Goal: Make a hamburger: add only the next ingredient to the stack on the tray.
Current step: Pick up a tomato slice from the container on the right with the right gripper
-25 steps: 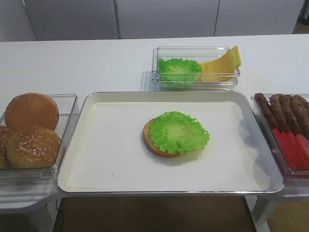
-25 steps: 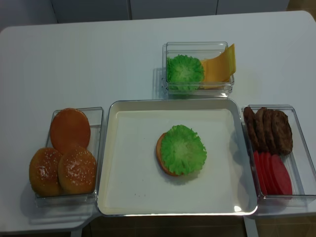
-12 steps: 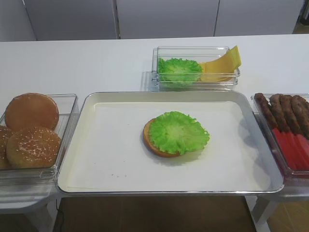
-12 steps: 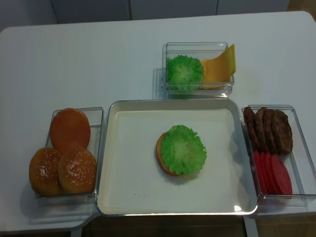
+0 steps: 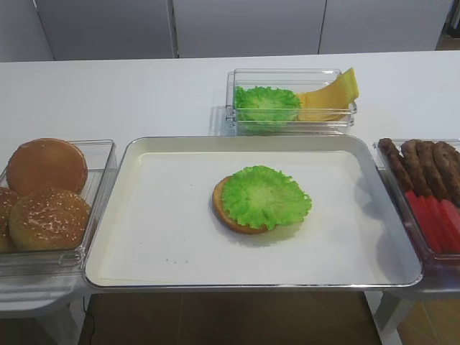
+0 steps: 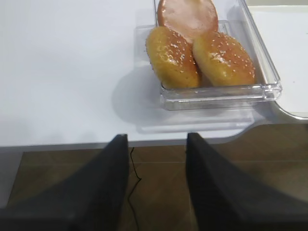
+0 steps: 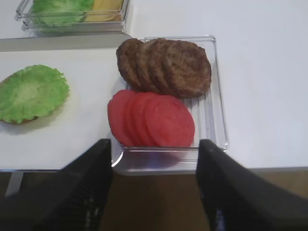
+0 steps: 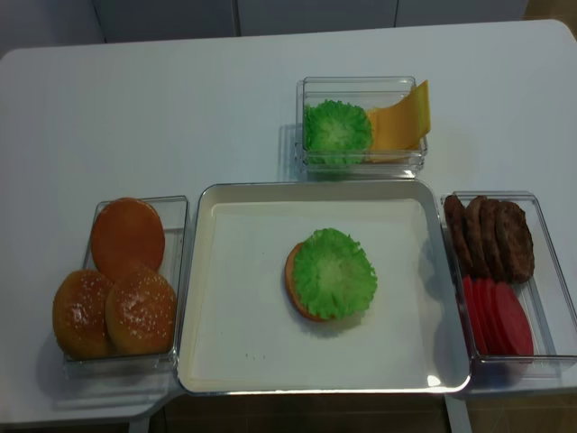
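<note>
Overlapping red tomato slices (image 7: pixel 154 120) lie in the near half of a clear bin (image 8: pixel 552 298) to the right of the tray; they also show as tomato slices (image 8: pixel 496 316) from above. My right gripper (image 7: pixel 155 149) hangs open and empty just in front of that bin, off the table edge. The stack (image 5: pixel 262 198), a bun bottom under green lettuce, sits mid-tray (image 5: pixel 144 215) and appears as the stack (image 7: pixel 31 94) at the left of the right wrist view. My left gripper (image 6: pixel 156 139) is open and empty, short of the bun bin. Neither gripper shows in the high views.
Brown patties (image 7: pixel 166 65) fill the far half of the tomato bin. A left bin holds sesame bun tops (image 8: pixel 113 311) and a plain bun (image 8: pixel 128 236). Behind the tray a bin holds loose lettuce (image 8: pixel 337 131) and cheese (image 8: pixel 401 122). Brown floor lies below the table's front edge.
</note>
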`<state>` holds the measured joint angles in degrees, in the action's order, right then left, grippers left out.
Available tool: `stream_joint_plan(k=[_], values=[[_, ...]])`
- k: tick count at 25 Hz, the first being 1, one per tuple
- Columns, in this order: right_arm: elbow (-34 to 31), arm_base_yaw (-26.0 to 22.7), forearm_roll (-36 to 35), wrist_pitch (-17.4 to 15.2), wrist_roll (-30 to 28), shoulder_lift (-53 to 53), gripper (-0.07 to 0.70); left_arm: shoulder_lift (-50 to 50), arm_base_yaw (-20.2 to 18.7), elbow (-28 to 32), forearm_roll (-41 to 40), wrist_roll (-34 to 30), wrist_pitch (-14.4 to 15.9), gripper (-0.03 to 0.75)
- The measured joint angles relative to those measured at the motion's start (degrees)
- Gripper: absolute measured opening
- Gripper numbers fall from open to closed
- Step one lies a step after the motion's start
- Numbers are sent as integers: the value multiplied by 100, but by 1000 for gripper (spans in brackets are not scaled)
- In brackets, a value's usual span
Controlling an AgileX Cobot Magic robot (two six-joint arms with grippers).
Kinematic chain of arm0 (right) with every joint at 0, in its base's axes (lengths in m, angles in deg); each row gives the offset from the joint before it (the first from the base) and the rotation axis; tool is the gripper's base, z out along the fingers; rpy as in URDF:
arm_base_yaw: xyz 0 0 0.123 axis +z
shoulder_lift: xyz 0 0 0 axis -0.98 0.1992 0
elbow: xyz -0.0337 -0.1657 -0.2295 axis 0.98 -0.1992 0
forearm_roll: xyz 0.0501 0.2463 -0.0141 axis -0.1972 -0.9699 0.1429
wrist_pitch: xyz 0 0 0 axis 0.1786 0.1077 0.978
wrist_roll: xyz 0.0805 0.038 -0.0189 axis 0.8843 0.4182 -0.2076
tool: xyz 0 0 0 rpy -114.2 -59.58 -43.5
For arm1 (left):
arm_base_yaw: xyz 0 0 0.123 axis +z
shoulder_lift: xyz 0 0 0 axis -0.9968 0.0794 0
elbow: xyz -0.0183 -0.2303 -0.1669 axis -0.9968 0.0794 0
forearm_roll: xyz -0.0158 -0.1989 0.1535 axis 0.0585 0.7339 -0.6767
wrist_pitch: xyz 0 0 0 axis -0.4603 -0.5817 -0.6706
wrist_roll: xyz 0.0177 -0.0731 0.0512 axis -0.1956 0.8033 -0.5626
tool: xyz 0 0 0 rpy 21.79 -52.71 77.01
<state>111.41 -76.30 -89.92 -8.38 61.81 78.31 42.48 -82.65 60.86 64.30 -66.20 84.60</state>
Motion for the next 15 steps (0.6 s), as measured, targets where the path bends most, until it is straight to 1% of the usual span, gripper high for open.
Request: stream_joint_plan(k=[4, 7, 9, 12, 15], values=[[343, 0, -326, 232, 12, 1195, 422, 0, 0, 0, 0, 0, 0, 299], [717, 0, -608, 244, -2, 2042, 422, 0, 0, 0, 0, 0, 0, 299], [999, 0, -782, 146, -168, 2545, 422, 0, 0, 0, 0, 0, 0, 299], [1365, 0, -947, -80, -228, 3230, 422, 0, 0, 0, 0, 0, 0, 299], [1619, 262, -896, -250, -196, 3773, 421, 0, 0, 0, 0, 0, 0, 299]])
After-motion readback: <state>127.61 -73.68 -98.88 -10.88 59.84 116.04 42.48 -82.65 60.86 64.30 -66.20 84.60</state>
